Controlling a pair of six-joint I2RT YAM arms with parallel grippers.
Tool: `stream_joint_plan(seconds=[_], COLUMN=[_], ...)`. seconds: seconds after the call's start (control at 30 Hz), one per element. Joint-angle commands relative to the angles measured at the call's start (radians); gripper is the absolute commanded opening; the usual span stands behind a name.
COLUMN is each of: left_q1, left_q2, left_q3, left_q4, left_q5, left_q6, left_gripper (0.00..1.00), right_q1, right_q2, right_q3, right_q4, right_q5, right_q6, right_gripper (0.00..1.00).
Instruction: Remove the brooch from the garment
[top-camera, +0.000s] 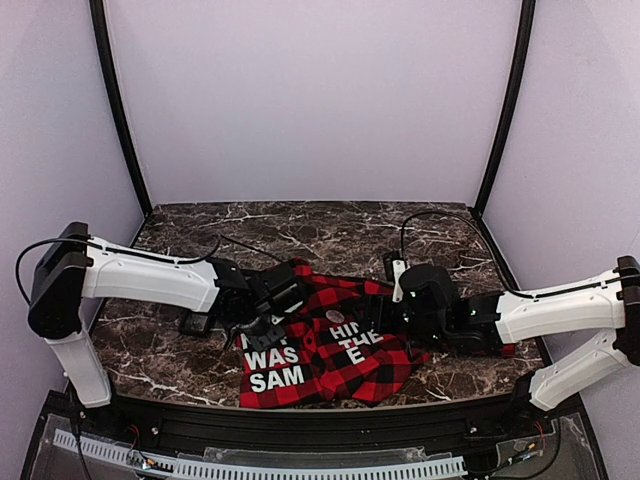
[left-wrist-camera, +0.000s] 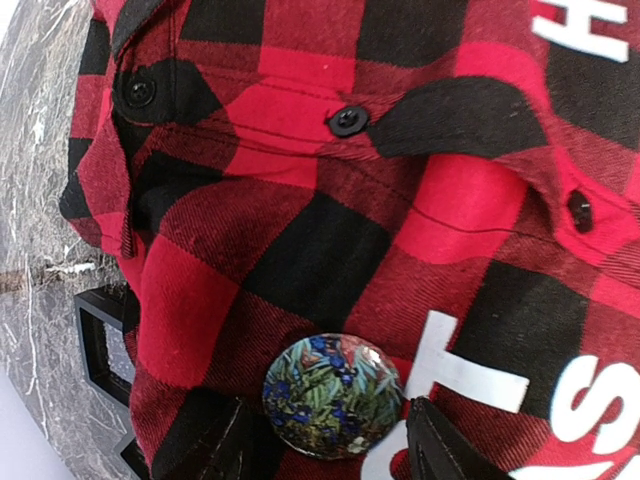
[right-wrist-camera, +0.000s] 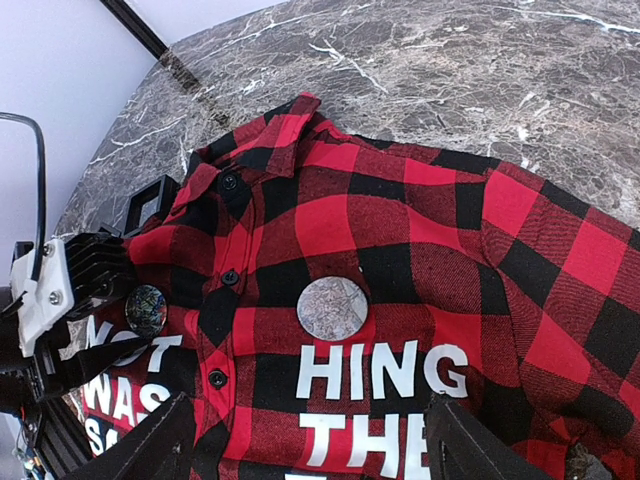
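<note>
The red-and-black plaid garment (top-camera: 372, 372) lies spread at the table's front, its white block letters facing up. The brooch (right-wrist-camera: 332, 308), a pale grey-white disc, sits pinned on it just above the letters "HING"; from above the brooch (top-camera: 331, 315) shows mid-garment. My right gripper (right-wrist-camera: 310, 452) hangs open over the letters below it, not touching it. A second round pin (left-wrist-camera: 333, 396) with a dark floral print sits near the button placket. My left gripper (left-wrist-camera: 325, 410) is open, one finger on each side of that floral pin with small gaps.
A black square frame (left-wrist-camera: 95, 340) lies on the marble partly under the garment's left edge, also seen as a frame (right-wrist-camera: 150, 200) by the collar. A white connector with a black cable (top-camera: 398, 280) is mounted at the right gripper. Black posts stand at the back corners.
</note>
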Motion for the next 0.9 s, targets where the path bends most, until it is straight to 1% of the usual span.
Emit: stream_joint_plan(seconds=[0.0, 0.2, 0.27, 0.3, 0.37, 0.47, 0.5, 0.63, 0.73, 0.8, 0.87], left_q1=[-0.006, -0.010, -0.012, -0.012, -0.014, -0.014, -0.013, -0.006, 0.034, 0.072, 0.104], left_q2=[0.037, 0.051, 0.050, 0.048, 0.036, -0.004, -0.022, -0.078, -0.115, -0.141, -0.154], left_q3=[-0.006, -0.012, -0.017, -0.018, -0.028, -0.043, -0.047, -0.055, -0.058, -0.060, -0.057], left_q4=[-0.006, 0.004, 0.013, 0.017, 0.040, 0.063, 0.071, 0.089, 0.097, 0.104, 0.104], left_q5=[-0.077, -0.097, -0.099, -0.108, -0.107, -0.066, -0.029, 0.099, 0.198, 0.336, 0.435], left_q6=[0.011, 0.017, 0.020, 0.020, 0.024, 0.033, 0.035, 0.064, 0.060, 0.058, 0.060], left_gripper=[0.55, 0.57, 0.54, 0.50, 0.46, 0.42, 0.40, 0.38, 0.38, 0.38, 0.38], right_q1=[-0.008, -0.008, -0.008, -0.009, -0.008, -0.013, -0.018, -0.046, -0.067, -0.071, -0.071], right_q2=[-0.004, -0.015, -0.017, -0.017, -0.022, -0.041, -0.050, -0.092, -0.117, -0.129, -0.133], right_q3=[-0.012, -0.027, -0.027, -0.027, -0.028, -0.040, -0.048, -0.087, -0.117, -0.126, -0.125], right_q4=[0.015, 0.017, 0.017, 0.015, 0.015, 0.028, 0.038, 0.096, 0.162, 0.192, 0.212], right_q5=[0.003, 0.007, 0.007, 0.007, 0.005, -0.004, -0.012, -0.077, -0.154, -0.203, -0.253], right_q6=[0.009, 0.018, 0.021, 0.021, 0.020, 0.014, 0.011, -0.011, -0.047, -0.075, -0.104], right_gripper=[0.79, 0.79, 0.79, 0.79, 0.79, 0.79, 0.79, 0.79, 0.80, 0.80, 0.80])
